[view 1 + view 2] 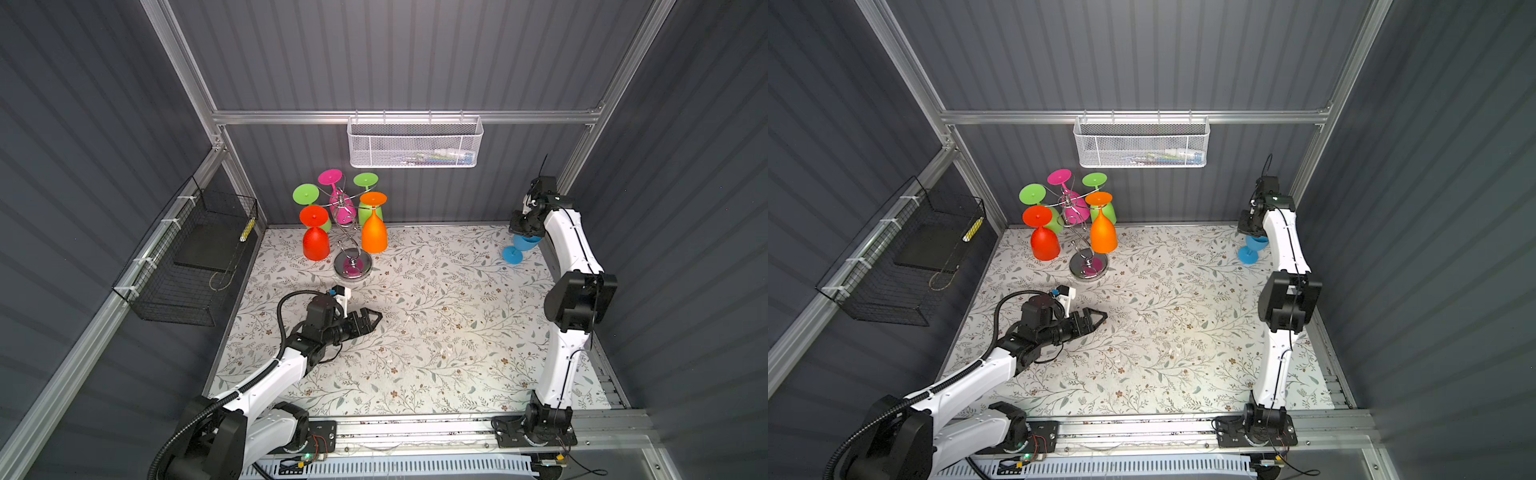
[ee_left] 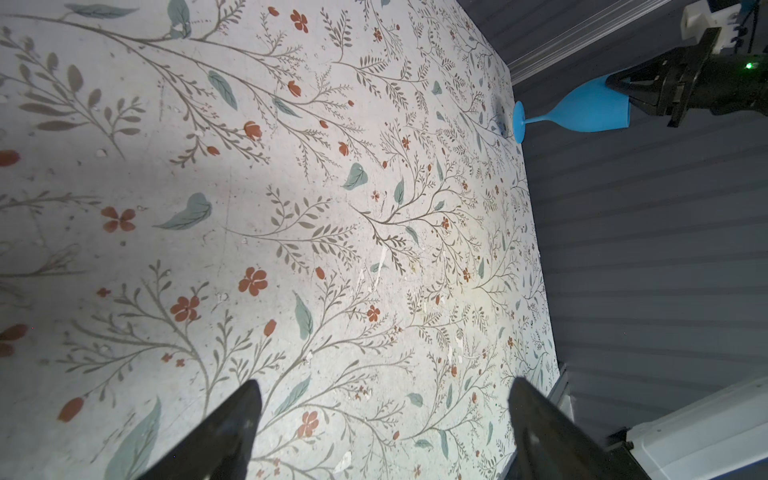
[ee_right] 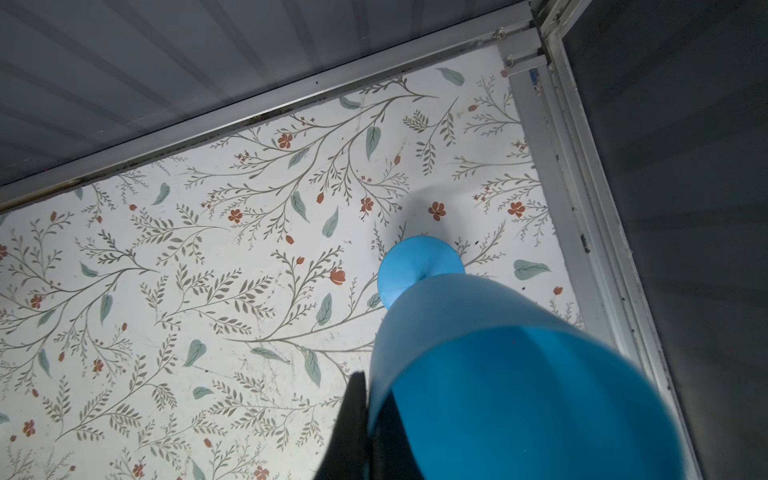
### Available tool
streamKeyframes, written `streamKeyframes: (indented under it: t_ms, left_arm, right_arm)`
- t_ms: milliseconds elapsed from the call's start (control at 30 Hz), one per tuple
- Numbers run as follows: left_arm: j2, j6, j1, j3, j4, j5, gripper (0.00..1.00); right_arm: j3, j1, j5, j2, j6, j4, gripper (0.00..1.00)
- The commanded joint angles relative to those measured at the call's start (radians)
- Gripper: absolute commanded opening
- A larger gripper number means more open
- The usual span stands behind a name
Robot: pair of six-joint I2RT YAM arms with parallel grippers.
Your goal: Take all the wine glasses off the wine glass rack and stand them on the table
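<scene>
The chrome wine glass rack [image 1: 352,266] [image 1: 1089,266] stands at the back left of the floral table, with several coloured glasses hanging upside down from its arms. A blue wine glass [image 1: 513,254] [image 1: 1248,254] [image 2: 590,110] [image 3: 498,374] is upright in the back right corner, away from the rack. My right gripper [image 1: 525,236] [image 1: 1252,232] [image 2: 621,89] [image 3: 368,382] is shut on its rim, one finger inside the bowl and one outside. The foot is at or just above the table; I cannot tell which. My left gripper [image 1: 376,318] [image 1: 1102,316] [image 2: 384,390] hovers open and empty in front of the rack.
A red glass [image 1: 316,243] and an orange glass [image 1: 374,232] hang lowest on the rack's near side. A white mesh basket [image 1: 415,143] hangs on the back rail. A black wire basket [image 1: 187,266] is fixed to the left wall. Metal frame rails border the table by the blue glass.
</scene>
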Motion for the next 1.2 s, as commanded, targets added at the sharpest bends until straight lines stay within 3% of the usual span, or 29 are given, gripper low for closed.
streamKeyframes:
  t_ms: [0, 400, 733, 967, 1167]
  left_arm:
    - [0.013, 0.027, -0.005, 0.034, 0.019, 0.000, 0.93]
    - [0.027, 0.030, -0.007, 0.069, -0.006, -0.009, 0.93]
    - [-0.023, 0.039, -0.008, 0.110, -0.081, -0.026, 0.94]
    - [-0.120, 0.063, -0.008, 0.147, -0.249, -0.088, 0.94]
    - [-0.215, 0.059, -0.008, 0.174, -0.393, -0.139, 0.95]
  right_arm:
    - [0.069, -0.003, 0.023, 0.042, -0.032, -0.053, 0.00]
    - [0.090, -0.020, 0.001, 0.085, -0.045, -0.064, 0.11]
    - [0.108, -0.027, 0.018, 0.045, -0.061, -0.075, 0.46]
    - [0.094, -0.024, 0.004, -0.073, -0.030, -0.064, 0.59]
    - [-0.148, 0.000, 0.008, -0.301, -0.001, 0.072, 0.68]
